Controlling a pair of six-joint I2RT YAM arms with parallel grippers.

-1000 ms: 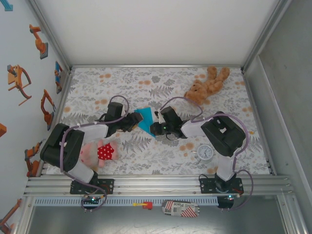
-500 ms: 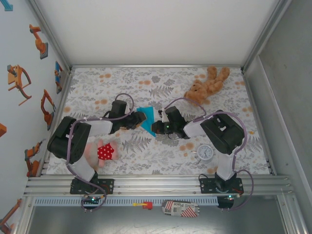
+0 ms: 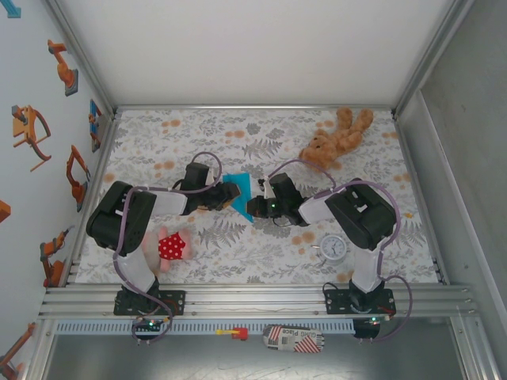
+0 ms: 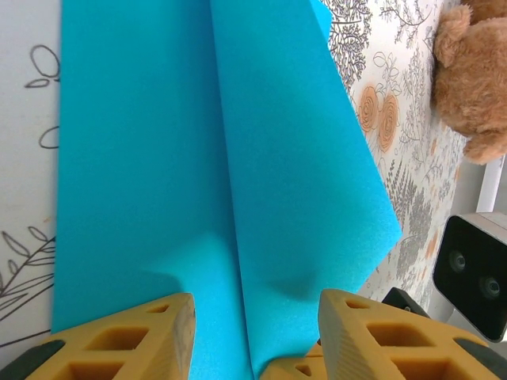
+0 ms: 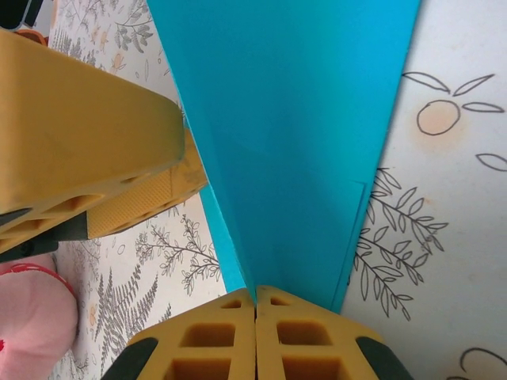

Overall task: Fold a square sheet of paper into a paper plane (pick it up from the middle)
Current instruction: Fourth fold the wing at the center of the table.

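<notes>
Right now my right gripper (image 5: 255, 305) is pressed together, pinching the narrow end of the thin turquoise-blue sheet of paper (image 4: 158, 158), which fans out wider straight ahead of those fingertips and lies low over the leaf-printed table cover (image 4: 380, 119). From the other side comes my left gripper (image 4: 255, 305), its two yellow fingers (image 4: 135, 332) spread apart and straddling the paper. A long crease runs out ahead from between them, one flat panel off my left finger and a lifted flap off my right finger. Whether those pads actually bear down on the sheet I can't tell; they are not nipping it. A fuzzy brown teddy bear (image 4: 475, 79) sits well off to the far right of that hand, clear of the work. My read: we're mid-fold. The sheet already tapers like a dart with its centre crease in, and the raised flap is the wing that has to go down. The next move, I'd say, asks the right hand to let go of that end and back off while the left either closes on the flap or presses it flat along the crease. It should go gently and squarely, since paper this thin could slide, buckle or crease crooked.
</notes>
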